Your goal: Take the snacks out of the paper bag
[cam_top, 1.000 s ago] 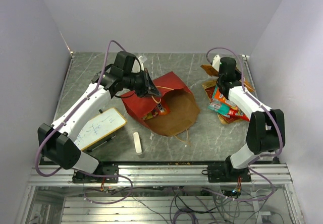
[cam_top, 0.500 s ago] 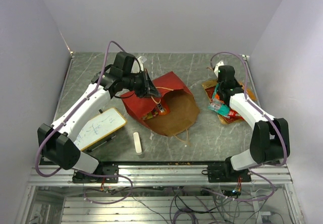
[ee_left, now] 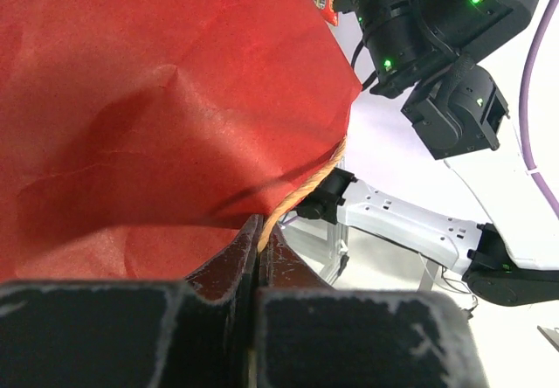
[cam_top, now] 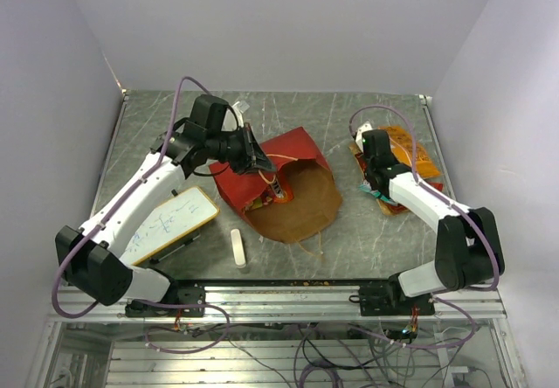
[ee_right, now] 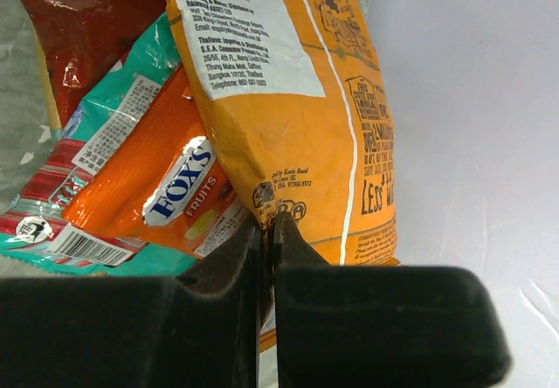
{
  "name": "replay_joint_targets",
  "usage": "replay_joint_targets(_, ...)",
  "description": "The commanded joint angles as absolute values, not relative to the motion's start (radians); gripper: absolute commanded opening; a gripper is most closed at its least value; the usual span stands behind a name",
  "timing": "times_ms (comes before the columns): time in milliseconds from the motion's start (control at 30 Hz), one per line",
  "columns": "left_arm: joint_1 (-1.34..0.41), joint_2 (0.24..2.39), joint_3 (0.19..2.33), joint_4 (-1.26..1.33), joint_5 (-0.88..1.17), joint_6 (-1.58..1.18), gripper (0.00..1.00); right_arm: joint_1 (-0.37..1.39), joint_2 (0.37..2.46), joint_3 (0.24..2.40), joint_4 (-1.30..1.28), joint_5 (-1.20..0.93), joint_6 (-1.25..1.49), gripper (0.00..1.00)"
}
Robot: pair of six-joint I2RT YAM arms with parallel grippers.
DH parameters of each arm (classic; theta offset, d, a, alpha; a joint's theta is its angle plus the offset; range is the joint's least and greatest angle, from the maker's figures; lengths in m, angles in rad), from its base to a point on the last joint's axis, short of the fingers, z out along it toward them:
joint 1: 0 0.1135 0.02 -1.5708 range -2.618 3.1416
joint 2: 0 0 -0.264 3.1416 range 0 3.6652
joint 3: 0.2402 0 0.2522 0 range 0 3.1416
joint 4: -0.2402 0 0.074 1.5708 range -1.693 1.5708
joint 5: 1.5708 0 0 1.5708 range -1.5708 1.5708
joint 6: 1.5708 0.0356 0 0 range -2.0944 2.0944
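Seen from above, one paper bag (cam_top: 301,203) lies on the desk (cam_top: 306,113), mouth open, with more than one snack packet (cam_top: 272,191) inside. The pile of snacks (cam_top: 397,183) lies well to its right. The left wrist view shows the left gripper (ee_left: 258,241) closed on the bag's rim and tan handle (ee_left: 297,197). The right wrist view shows the right gripper (ee_right: 266,231) pinching the yellow-orange packet (ee_right: 279,100). Beside it are three more: orange packet (ee_right: 148,187), teal packet (ee_right: 155,49), dark red packet (ee_right: 79,12).

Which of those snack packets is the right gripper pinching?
The yellow-orange packet with the white text panel; the right gripper clamps its edge, while the Fox's Fruits packet lies free beside it.
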State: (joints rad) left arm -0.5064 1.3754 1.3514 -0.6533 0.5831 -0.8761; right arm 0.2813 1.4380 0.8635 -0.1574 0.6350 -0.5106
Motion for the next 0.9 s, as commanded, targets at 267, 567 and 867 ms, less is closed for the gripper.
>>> replay_joint_targets(267, -0.497, 1.336, 1.355, -0.614, 0.576, -0.930, 0.07, 0.285, 1.354, 0.798, -0.177, 0.558, -0.393, 0.18)
replay_joint_targets(567, -0.498, 1.359, 1.360, -0.619, 0.584, -0.918, 0.07, 0.285, 1.178, 0.909, -0.356, 0.344, -0.331, 0.55)
replay_joint_targets(867, -0.500, 1.373, 1.338, -0.664, 0.619, -0.876, 0.07, 0.316, 0.924, 0.834, -0.325, -0.235, -0.252, 0.63)
